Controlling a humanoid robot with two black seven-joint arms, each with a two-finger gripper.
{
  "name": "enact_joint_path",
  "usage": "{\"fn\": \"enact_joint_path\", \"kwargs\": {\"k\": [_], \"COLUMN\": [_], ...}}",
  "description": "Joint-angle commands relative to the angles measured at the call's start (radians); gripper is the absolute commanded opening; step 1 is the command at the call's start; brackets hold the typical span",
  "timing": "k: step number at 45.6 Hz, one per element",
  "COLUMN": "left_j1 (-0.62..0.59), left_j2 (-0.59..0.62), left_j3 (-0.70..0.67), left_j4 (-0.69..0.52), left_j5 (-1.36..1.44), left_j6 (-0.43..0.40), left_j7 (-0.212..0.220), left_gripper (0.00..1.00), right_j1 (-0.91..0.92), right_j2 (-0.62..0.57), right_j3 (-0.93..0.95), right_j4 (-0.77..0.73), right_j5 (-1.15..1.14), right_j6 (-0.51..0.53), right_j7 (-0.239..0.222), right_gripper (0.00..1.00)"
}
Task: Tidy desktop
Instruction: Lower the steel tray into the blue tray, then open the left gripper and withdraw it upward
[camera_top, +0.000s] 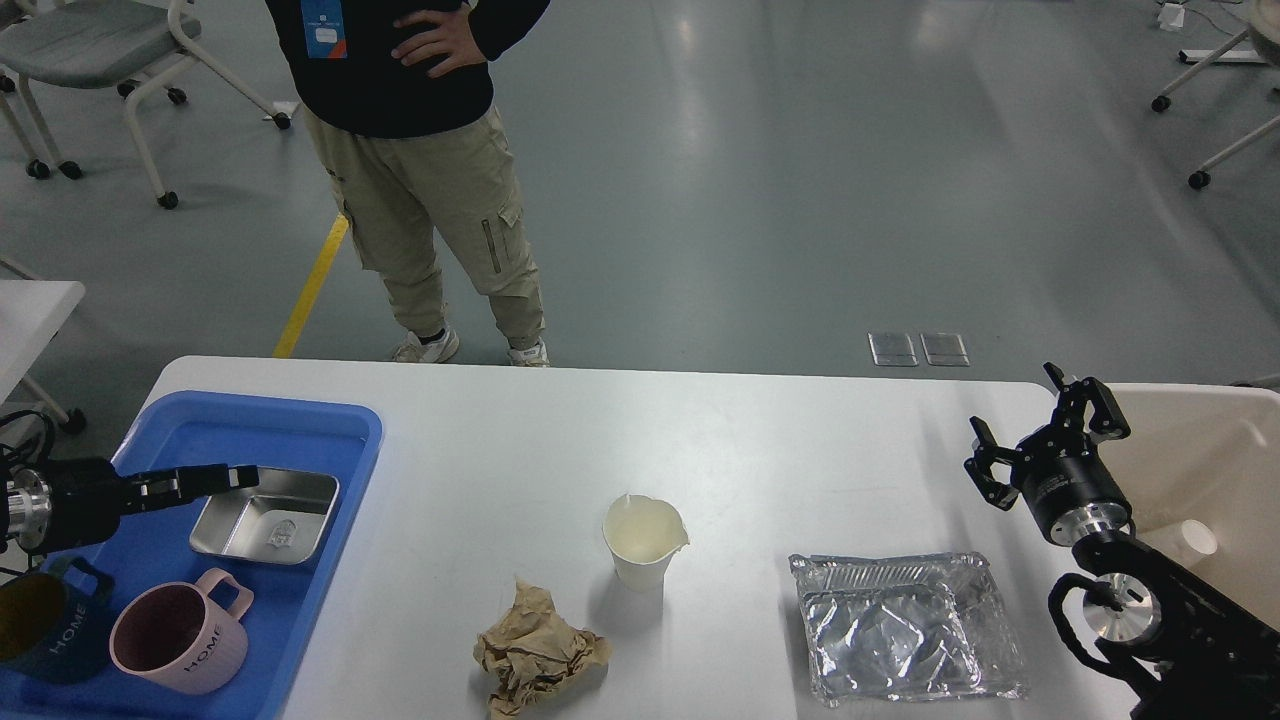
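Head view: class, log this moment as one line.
left tool: over steel pan | right tool: open, empty | desktop: cup, paper, foil

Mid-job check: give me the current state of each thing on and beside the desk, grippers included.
desktop: litter on it.
blue tray: holds dishes.
steel dish: upright, in tray.
pink mug: upright, in tray.
dark mug: upright, partly cut off.
paper cup: upright, rim dented.
brown paper: crumpled.
foil container: crushed, flat.
beige bin: open.
left gripper: above dish; cannot tell.
right gripper: open, empty.
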Motion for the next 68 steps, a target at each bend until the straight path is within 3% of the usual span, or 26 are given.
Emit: {"fn": "enact_joint_path", "kwargs": {"k": [1,21,30,36,48,55,68], "left_j1": [0.002,-0.062,-0.052,-0.006,0.048,0.109,0.303], "left_j2": [0.072,0.301,0.416,0.444,0.422,0.343,0.159], "left_j3": [0.004,-0.036,-0.209,-0.297,-0.360,-0.433,-0.703], "left_j4": [-0.081,-0.436,-0.582,-0.612,-0.610,-0.590,-0.558], "left_j5": [0.010,0.013,-0.019,-0.157,-0.414,-0.583,-0.665], "left_j6": [0.000,0.000,-0.038,-0.080,-0.081,-0.068,0.032], "left_j7": [-0.010,-0.010,-0.010,-0.010,-0.010,-0.010,-0.009], "left_gripper": [0.55,0.56,0.59,0.61,0.65,0.68,0.73], "right_j1": [0.004,0.001,0.000,0.000,0.004,0.004,0.006], "right_j2": [-0.001,-0.002,-0.002,0.001,0.002,0.002,0.004], "right_j3": [-0.001,-0.001,-0.002,-0.002,-0.004,-0.005,-0.005], "right_j4": [0.000,0.000,-0.002,0.000,0.000,0.000,0.002], "right_j5": [0.000,0.000,0.000,0.000,0.000,-0.002,-0.002], "right_j6": [-0.001,-0.001,-0.003,-0.005,-0.009,-0.009,-0.011], "right_j7": [0.000,0.000,0.000,0.000,-0.002,-0.002,-0.002], "right_gripper": [1.00,1.00,1.00,1.00,1.00,1.00,1.00]}}
